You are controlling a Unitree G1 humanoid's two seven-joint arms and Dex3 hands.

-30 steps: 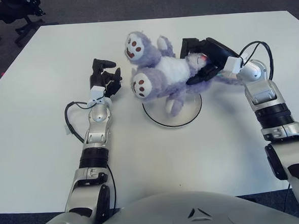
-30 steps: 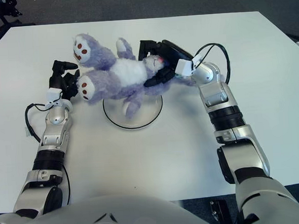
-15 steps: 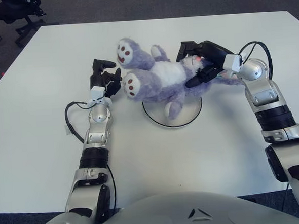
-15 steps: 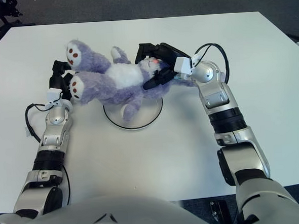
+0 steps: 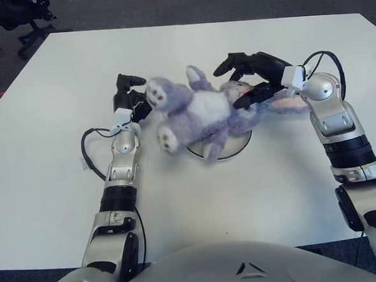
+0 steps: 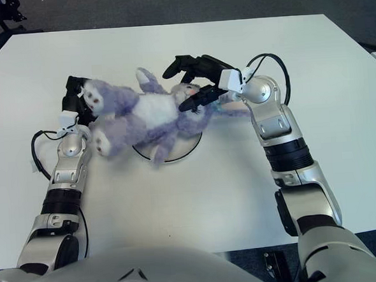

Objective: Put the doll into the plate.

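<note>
A purple plush doll (image 5: 202,111) with a white belly lies on its back across the round white plate (image 5: 238,149), covering most of it. Its feet point left and its head (image 6: 195,97) lies under my right hand. My right hand (image 5: 238,80) hovers over the head with its fingers spread, gripping nothing. My left hand (image 5: 131,93) shows just left of the doll's upper foot (image 5: 158,95), fingers relaxed and holding nothing; whether it touches the foot I cannot tell.
The white table (image 5: 63,187) stretches wide around the plate, with dark floor beyond its far edge. An office chair (image 5: 14,14) stands off the far left corner. A black cable (image 5: 86,147) loops beside my left forearm.
The doll has dropped from mid-air down onto the plate, its legs swinging left and lower. My right hand's fingers have spread and let go of it. The left hand has not moved.
</note>
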